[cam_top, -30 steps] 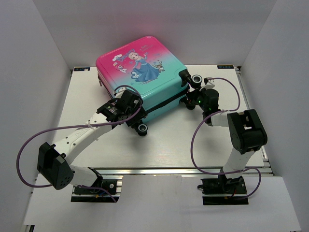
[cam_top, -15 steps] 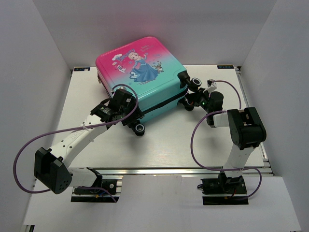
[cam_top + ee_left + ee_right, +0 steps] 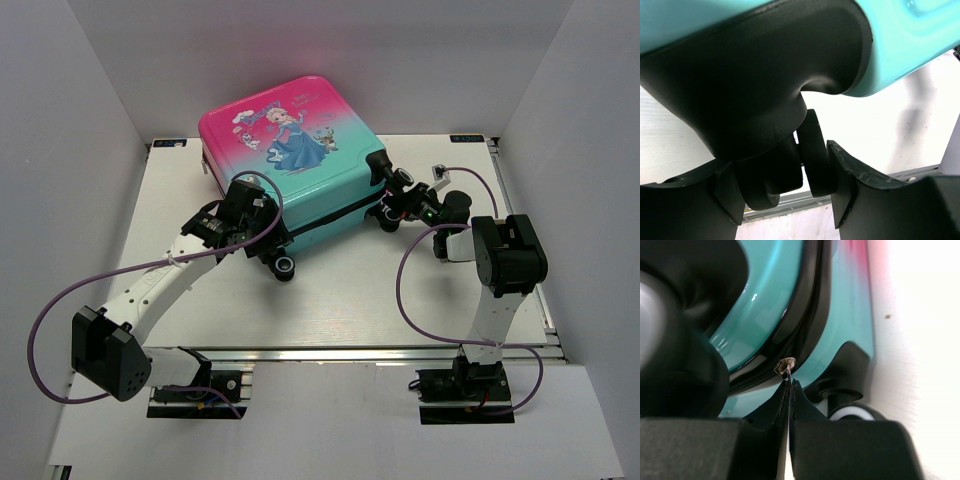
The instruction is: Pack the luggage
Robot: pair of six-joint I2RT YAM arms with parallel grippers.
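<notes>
Right pincer [image 3: 789, 384] pinches the luggage [image 3: 300, 190] zipper pull [image 3: 785, 365]; left pincer [image 3: 781, 172] seemingly clamps a wheel [image 3: 816, 150].

White table [image 3: 330, 300], white walls [image 3: 60, 120], alu rail near edge [image 3: 330, 353]

Our left arm [image 3: 160, 282] stretches low and forward, the left tool [image 3: 782, 172] clamped around a wheel [image 3: 816, 150]. Our right arm [image 3: 505, 262] folds sharply at the elbow, the right tool [image 3: 789, 391] pinching a zipper pull [image 3: 785, 365].

We find nothing legible; the small lettering [image 3: 299, 98] on the luggage [image 3: 300, 190] is too blurred to read.
</notes>
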